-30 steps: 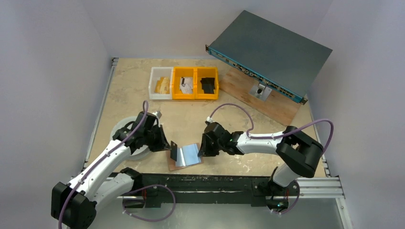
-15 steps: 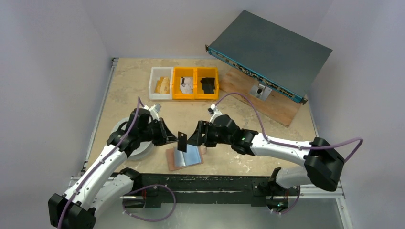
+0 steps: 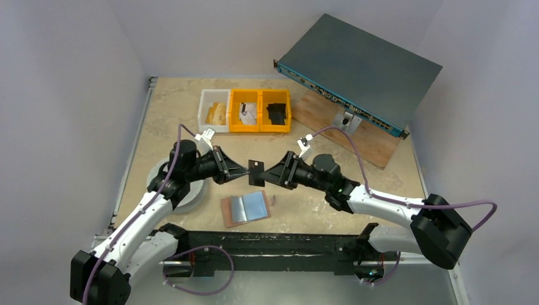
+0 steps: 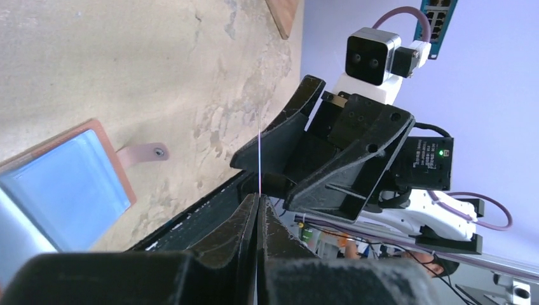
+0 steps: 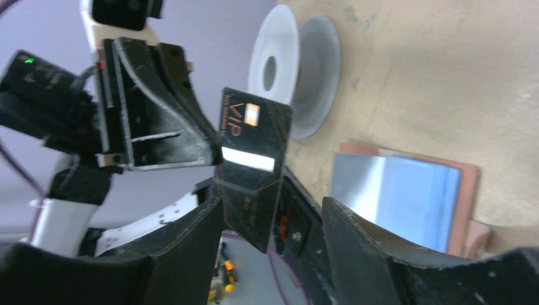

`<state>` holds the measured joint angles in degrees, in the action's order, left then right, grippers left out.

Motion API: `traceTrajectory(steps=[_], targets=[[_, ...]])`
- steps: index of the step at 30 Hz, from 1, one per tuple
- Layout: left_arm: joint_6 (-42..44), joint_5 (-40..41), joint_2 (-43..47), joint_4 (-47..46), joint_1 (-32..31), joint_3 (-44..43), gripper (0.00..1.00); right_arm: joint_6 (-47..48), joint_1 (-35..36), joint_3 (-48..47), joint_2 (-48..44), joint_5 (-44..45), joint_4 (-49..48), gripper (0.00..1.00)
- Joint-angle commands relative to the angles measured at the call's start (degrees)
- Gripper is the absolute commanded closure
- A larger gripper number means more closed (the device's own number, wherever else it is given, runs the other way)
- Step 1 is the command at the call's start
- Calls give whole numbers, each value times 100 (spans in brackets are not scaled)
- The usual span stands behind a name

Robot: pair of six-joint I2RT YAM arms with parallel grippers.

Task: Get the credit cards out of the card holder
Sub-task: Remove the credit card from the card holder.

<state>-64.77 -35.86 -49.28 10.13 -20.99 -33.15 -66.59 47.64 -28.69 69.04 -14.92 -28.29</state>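
One card is out: the left gripper (image 3: 245,171) is clenched on the edge of a black card (image 3: 256,172), marked VIP with a small chip, and holds it upright in the air above the table (image 3: 191,127). The right gripper (image 3: 267,175), at 3 o'clock of that card, has its fingers spread with the card's free end between them, not pinched, so a hand-over looks like the step in hand. The card holder (image 3: 246,208) lies open and flat at 6 o'clock of the card, with neither gripper touching it. Whether its shiny blue-silver faces hide more cards I cannot tell. The task looks partly done, with the black card not yet set down.
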Motion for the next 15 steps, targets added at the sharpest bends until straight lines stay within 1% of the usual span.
traceTrajectory(steps=[1, 4, 5, 9, 11, 15], targets=[[-431, -351, -59, -869, 48, 89, 100, -536, -74, 118, 59, -474, -1218, 45], [-488, -410, -118, -918, 47, 132, 100, -762, -122, 246, 180, -588, -1588, 56], [-493, -421, -117, -1068, 51, 152, 100, -807, -137, 279, 207, -610, -1666, 59], [-510, -459, -139, -1157, 48, 188, 100, -890, -162, 312, 275, -680, -1797, 69], [-508, -482, -160, -1171, 51, 203, 100, -916, -164, 329, 286, -689, -1816, 79], [-492, -554, -208, -1180, 43, 220, 100, -937, -183, 330, 277, -704, -1820, 94]])
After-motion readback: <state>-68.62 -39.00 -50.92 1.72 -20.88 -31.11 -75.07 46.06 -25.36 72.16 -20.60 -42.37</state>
